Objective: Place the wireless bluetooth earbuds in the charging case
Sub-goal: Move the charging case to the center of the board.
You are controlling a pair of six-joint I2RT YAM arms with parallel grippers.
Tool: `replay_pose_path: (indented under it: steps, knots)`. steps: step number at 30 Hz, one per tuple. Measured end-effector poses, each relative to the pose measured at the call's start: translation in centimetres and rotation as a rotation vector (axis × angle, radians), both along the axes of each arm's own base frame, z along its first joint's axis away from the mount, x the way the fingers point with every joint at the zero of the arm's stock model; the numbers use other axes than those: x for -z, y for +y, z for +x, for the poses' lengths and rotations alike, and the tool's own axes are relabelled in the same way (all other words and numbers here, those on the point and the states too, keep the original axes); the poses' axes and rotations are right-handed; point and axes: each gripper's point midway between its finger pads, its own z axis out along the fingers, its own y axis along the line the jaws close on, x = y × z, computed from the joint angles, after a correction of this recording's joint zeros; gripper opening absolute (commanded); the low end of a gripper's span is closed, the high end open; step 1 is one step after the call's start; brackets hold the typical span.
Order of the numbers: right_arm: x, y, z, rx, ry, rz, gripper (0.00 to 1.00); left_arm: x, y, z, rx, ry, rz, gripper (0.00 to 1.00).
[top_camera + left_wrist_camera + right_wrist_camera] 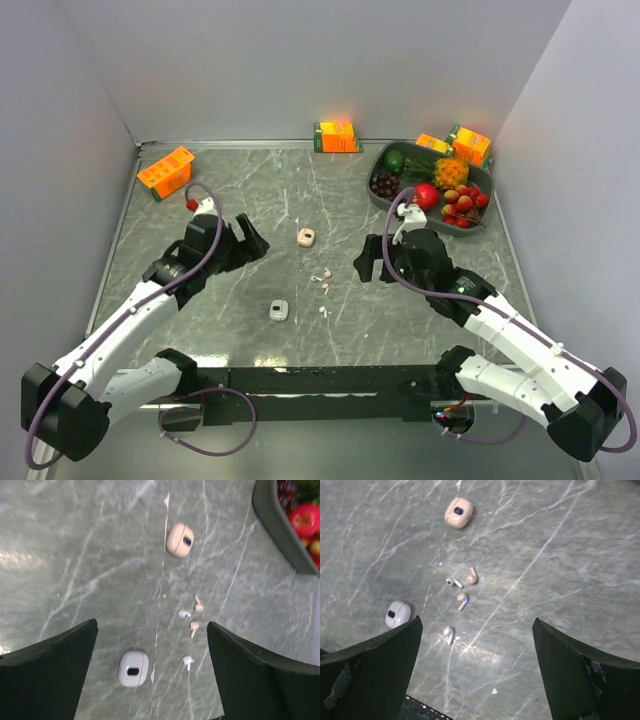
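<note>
Two white and two beige earbuds lie loose on the grey marble table [322,282]. In the left wrist view they show as beige, white, beige and white [187,661]. A shut white case [278,310] [133,668] [398,614] lies left of them. A shut beige case [306,237] [179,540] [458,512] lies farther back. My left gripper [252,240] [151,626] is open and empty, above the table left of the earbuds. My right gripper [368,262] [477,622] is open and empty, to their right.
A dark tray [380,195] of fruit stands at the back right; its rim shows in the left wrist view [272,520]. Orange cartons stand at the back left [165,172], back middle [336,136] and back right [470,145]. Walls enclose the table on three sides.
</note>
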Motion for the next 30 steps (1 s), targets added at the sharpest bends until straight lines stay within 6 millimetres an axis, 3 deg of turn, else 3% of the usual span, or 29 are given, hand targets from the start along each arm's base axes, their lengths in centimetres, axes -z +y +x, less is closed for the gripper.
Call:
replay_pose_path:
  steps: [4,8,11,17,22,27,30]
  knots:
    - [0.7,0.6,-0.4,-0.035,0.026,0.005,1.00,2.2,-1.5,-2.1,0.060,0.039,0.009,0.96]
    - [1.9,1.0,-0.2,-0.031,0.078,-0.013,1.00,3.3,-2.6,-2.4,0.092,0.069,0.039,0.99]
    - [2.1,1.2,-0.1,-0.032,0.098,-0.020,1.00,3.8,-3.7,-0.2,0.102,0.104,0.105,0.99]
    - [0.3,1.1,-0.2,-0.021,0.064,0.021,1.00,4.8,-6.4,5.4,0.100,0.129,0.177,0.93]
    - [0.3,1.1,-0.1,-0.011,0.071,0.029,1.00,7.6,-7.2,7.3,0.085,0.183,0.221,0.89]
    - [1.2,1.2,-0.2,-0.011,0.094,0.018,1.00,11.0,-7.7,7.6,0.074,0.249,0.260,0.96]
    - [1.5,1.3,-0.2,-0.012,0.102,0.012,1.00,11.9,-8.6,8.1,0.081,0.259,0.277,0.99]
